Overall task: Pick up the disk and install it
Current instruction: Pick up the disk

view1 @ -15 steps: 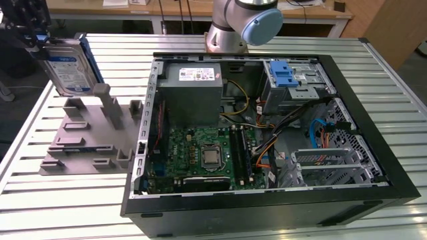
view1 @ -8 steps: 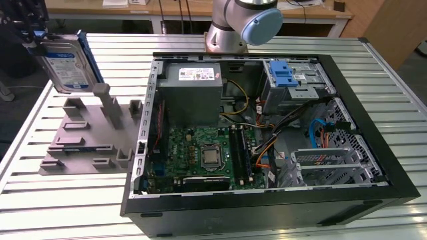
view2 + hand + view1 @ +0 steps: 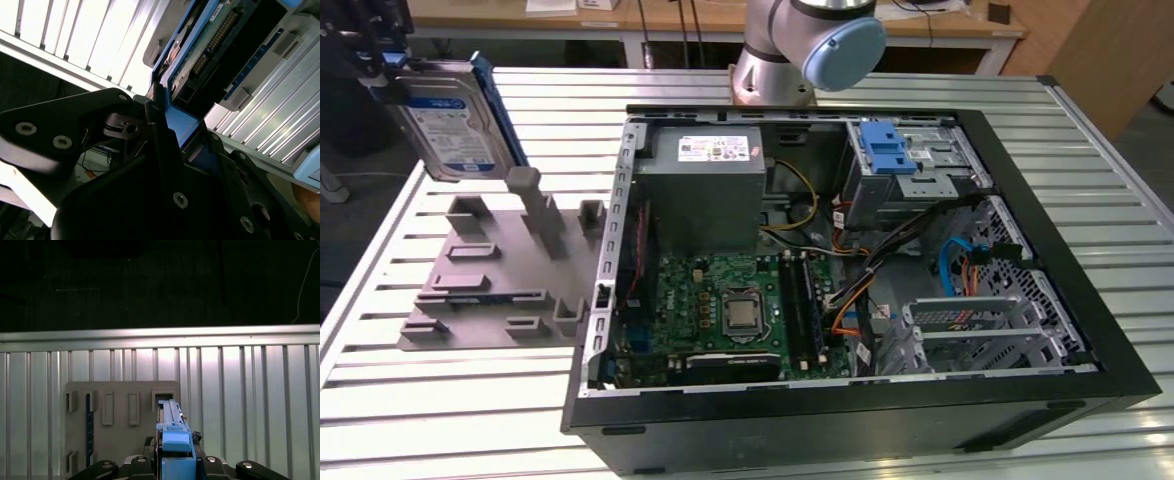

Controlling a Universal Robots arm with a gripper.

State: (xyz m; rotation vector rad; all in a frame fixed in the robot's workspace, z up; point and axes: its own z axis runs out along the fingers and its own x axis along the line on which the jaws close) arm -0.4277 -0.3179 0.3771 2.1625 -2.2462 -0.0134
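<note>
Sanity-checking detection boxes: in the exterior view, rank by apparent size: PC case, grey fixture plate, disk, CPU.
1. PC case
2. grey fixture plate
3. disk, held aloft, so maybe enlarged by nearness
4. CPU

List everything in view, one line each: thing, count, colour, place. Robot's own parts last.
Slatted metal table: one, silver, under everything.
Open metal computer case: one, black, on the table.
Metal box with white sticker: one, grey, inside the case.
Green circuit board: one, green, inside the case.
Small blue plastic latch: one, blue, on the case's drive bay.
Plastic fixture plate with slots: one, grey, on the table beside the case.
Flat silver hard-drive disk in a blue plastic carrier frame: one, silver and blue, in the air over the fixture plate.
Grey robot arm with blue cap: one, beyond the case.
Black gripper: one, black, shut on the disk.
</note>
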